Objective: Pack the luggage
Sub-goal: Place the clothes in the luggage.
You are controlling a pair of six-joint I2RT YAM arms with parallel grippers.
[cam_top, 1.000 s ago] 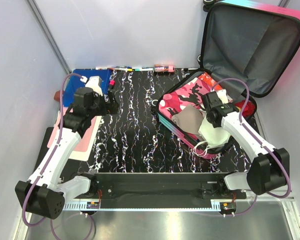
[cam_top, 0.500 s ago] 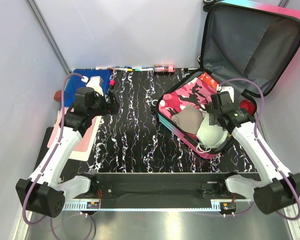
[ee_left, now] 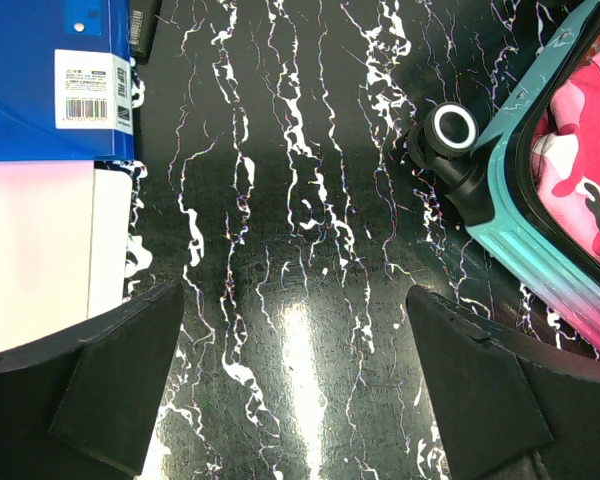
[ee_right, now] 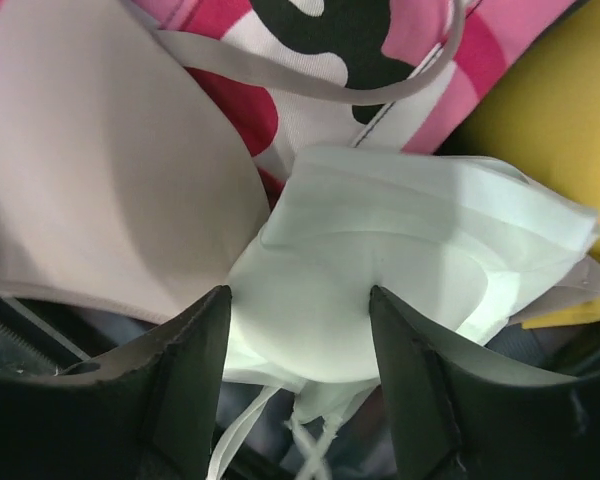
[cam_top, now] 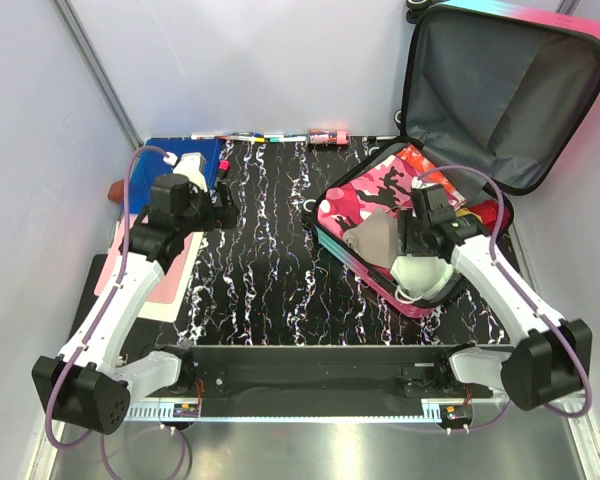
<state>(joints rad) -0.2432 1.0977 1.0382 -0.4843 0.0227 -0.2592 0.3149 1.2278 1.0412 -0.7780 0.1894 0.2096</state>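
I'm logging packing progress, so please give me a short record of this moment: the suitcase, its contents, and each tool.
luggage: open on the table's right side, lid raised
contents seen: pink camouflage garment, beige bra cup, white bra cup
left tool: open, empty, above the marbled mat
right tool: inside the luggage, jaws apart on either side of the white bra cup
outside the luggage: blue folder at the mat's left

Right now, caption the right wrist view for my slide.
Packing close-up: the right gripper straddles a white padded garment, beside a beige cup and pink camouflage fabric.
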